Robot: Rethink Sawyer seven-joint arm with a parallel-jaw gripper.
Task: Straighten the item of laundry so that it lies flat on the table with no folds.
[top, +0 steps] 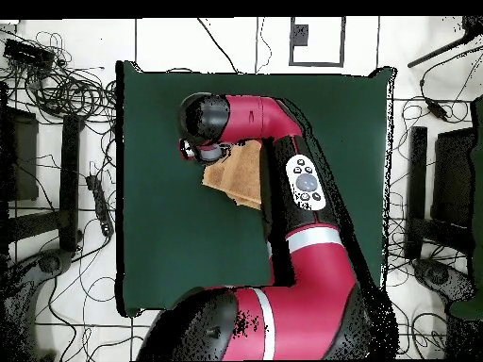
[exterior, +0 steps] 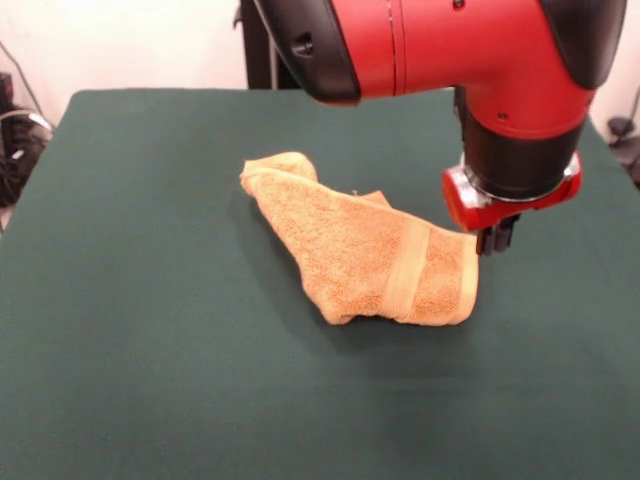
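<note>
Right now I see the towel (exterior: 362, 248) lying crumpled and folded over itself near the middle of the green table (exterior: 150, 380) (one woven band faces up). My gripper (exterior: 496, 240) sits at the towel's corner; it is clenched.

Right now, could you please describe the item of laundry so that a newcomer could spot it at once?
Start from the dark green table; near its middle, just beside the red arm's gripper, lies the towel. It is orange-tan terry cloth, crumpled and folded over itself, with a flat woven band near one edge, and it is the only loose thing on the cloth.
</note>
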